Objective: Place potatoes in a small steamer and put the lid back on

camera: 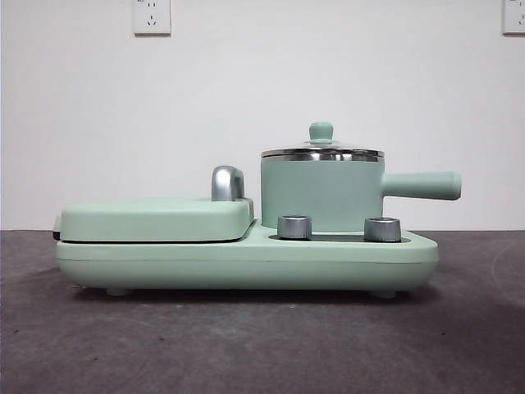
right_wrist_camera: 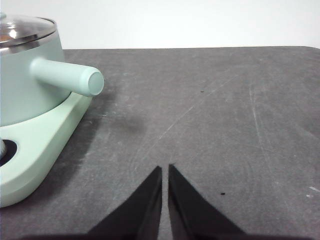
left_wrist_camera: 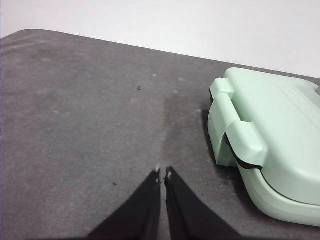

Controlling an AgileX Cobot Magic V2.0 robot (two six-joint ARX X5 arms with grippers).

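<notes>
Hovering over bare grey worktop [left_wrist_camera: 75, 125], the left end effector [left_wrist_camera: 163, 174] has its jaws together, beside the griddle cover [left_wrist_camera: 280, 135]. Right end effector [right_wrist_camera: 165, 170], jaws likewise together, hangs near the small steamer [right_wrist_camera: 25, 85], off the blunt end of its side handle. The lid [camera: 321, 153] sits on the steamer; potatoes are not visible.

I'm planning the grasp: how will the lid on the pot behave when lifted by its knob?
The lid looks like rigid glass with a steel rim, so probably stiff and breakable if dropped. Its knob is small, rounded and smooth, so it may slip. Held there alone, the disc might tilt.
</notes>
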